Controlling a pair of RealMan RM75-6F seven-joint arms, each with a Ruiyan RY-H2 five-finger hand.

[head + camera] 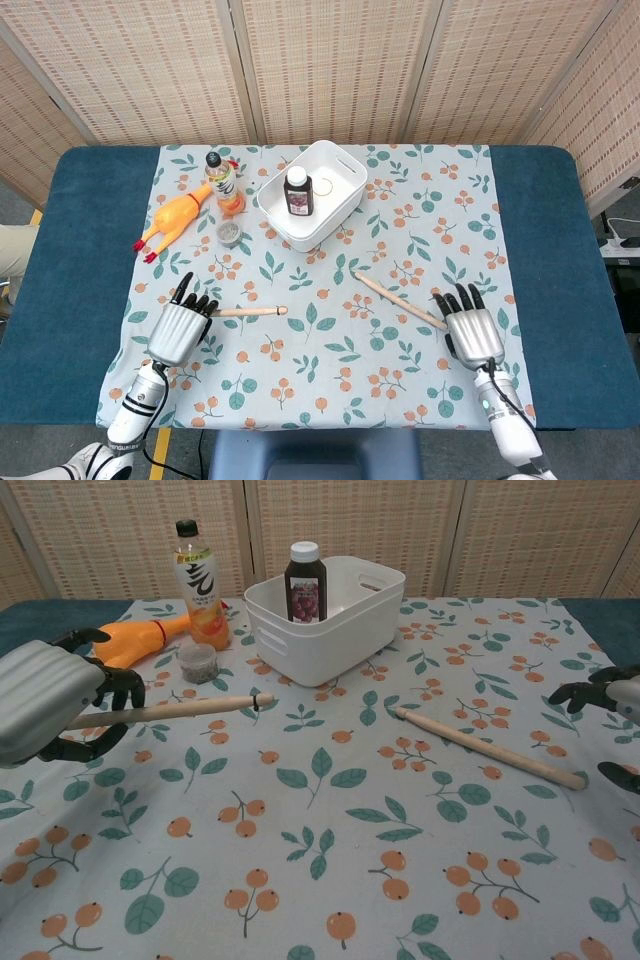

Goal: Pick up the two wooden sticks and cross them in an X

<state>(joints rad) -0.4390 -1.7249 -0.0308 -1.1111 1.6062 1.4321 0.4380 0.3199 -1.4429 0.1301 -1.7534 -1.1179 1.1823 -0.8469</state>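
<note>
My left hand (178,330) (45,702) holds one wooden stick (248,311) (170,710) by its left end, lifted off the cloth and pointing right. The second wooden stick (398,300) (488,746) lies diagonally on the floral cloth right of centre. My right hand (472,335) (605,705) hovers with fingers spread just at the stick's lower right end, holding nothing.
A white bin (311,194) (330,615) with a dark bottle (298,190) stands at the back centre. An orange drink bottle (225,183), a rubber chicken (172,220) and a small jar (229,233) sit at the back left. The floral cloth (330,350) covers the blue table (560,240).
</note>
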